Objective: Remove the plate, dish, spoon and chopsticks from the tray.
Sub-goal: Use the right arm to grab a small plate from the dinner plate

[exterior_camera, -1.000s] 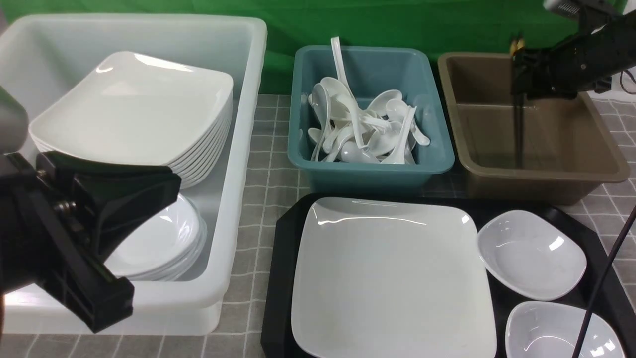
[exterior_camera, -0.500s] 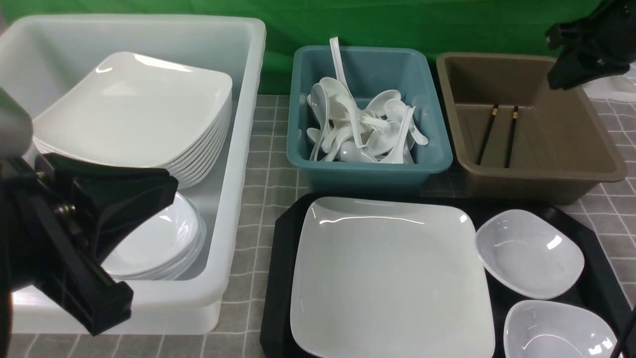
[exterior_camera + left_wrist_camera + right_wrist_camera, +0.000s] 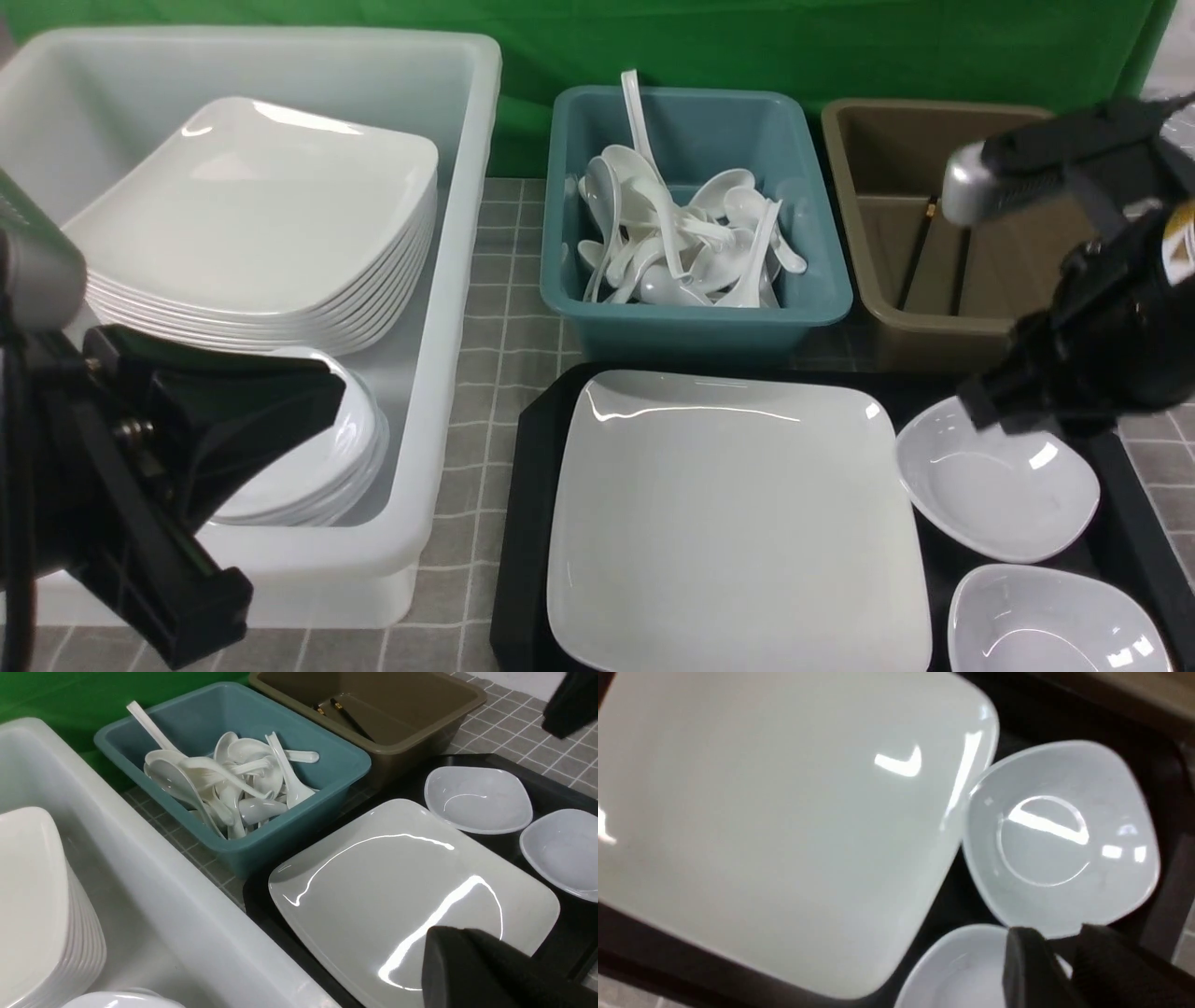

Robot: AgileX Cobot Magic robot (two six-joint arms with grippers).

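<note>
Fingers (image 3: 1027, 970) on right gripper (image 3: 1059, 935) sat narrowly parted, empty — far dish (image 3: 1059, 835) by tray's (image 3: 527, 485) right edge looked slick, brittle; pinch its rim.

Light falls bright and even from overhead, with only faint shadows. Long white glare streaks curve over the plate (image 3: 411, 891), and a glare ring sits in the dish (image 3: 1059, 844) beside it. My right wrist view is soft with blur; my right hand (image 3: 1064, 935) looms dark and unfocused. Front and left wrist views are sharp.
</note>
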